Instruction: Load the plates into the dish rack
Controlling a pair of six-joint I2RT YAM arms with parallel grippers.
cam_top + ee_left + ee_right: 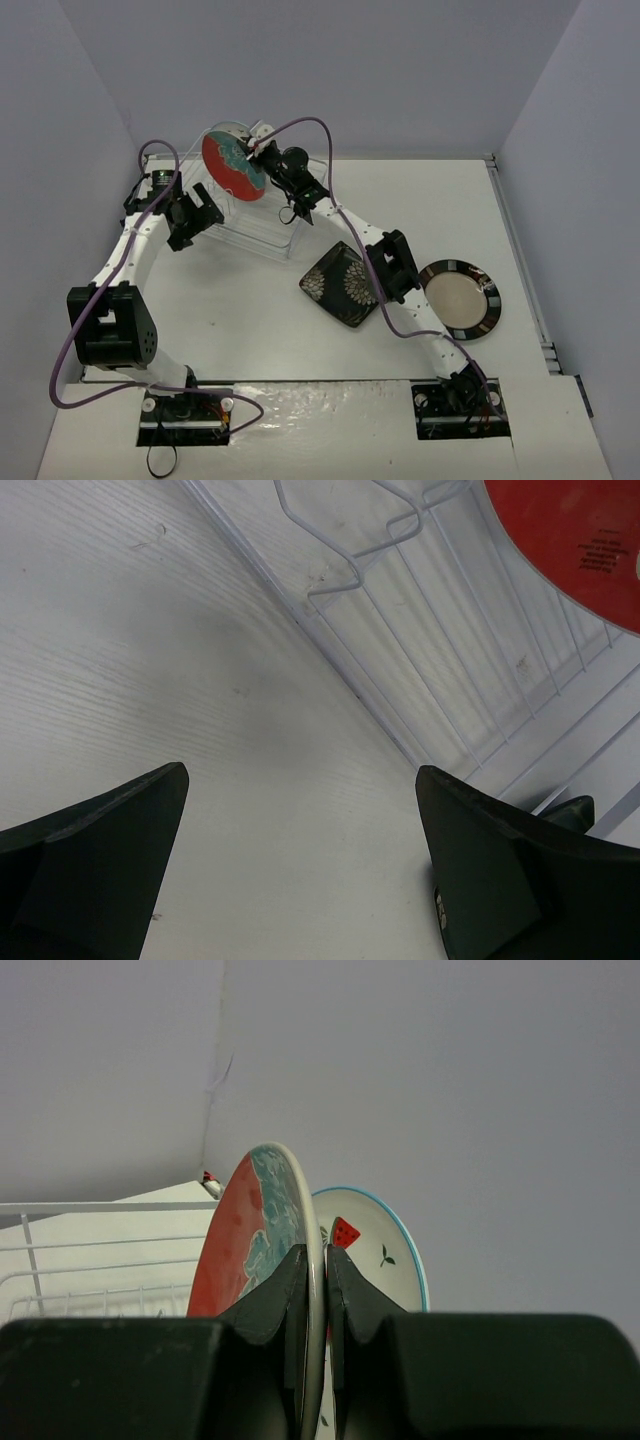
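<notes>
The right end effector [316, 1260] clamps the red teal-flowered plate [250, 1245], upright over the dish rack [262, 228]; the white fruit-marked plate [372, 1250] stands just beyond it. The left end effector [300, 775] hangs spread and empty beside the rack. The black square floral plate [342, 284] and dark-rimmed round plate [460, 300] lie on the desk [250, 320], nearer the robot than the right end effector.

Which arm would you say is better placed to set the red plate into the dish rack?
Right: the right gripper clamps the red plate at the dish rack; the left gripper is open, empty.
</notes>
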